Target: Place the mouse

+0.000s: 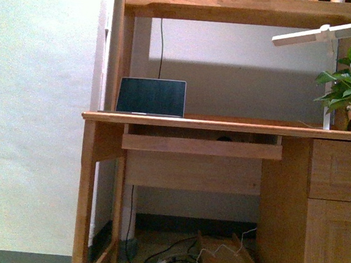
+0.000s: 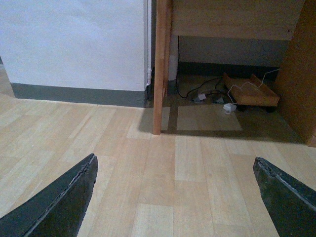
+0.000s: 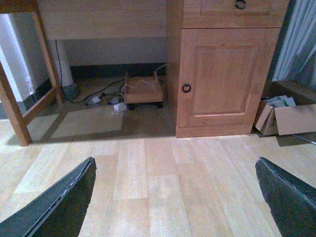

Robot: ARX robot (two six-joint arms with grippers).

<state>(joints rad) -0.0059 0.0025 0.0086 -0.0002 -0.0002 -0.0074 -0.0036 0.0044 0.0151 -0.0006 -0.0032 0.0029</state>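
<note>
The wooden surface stands ahead of and well above both claws, which hang low over the floor. The left claw and the right claw gape wide, holding nothing. A laptop sits on the surface. Below it, the pull-out tray shows a small dark dome, probably the mouse. It lies up and forward, likely nearer the right claw. Its long axis is too small to read.
</note>
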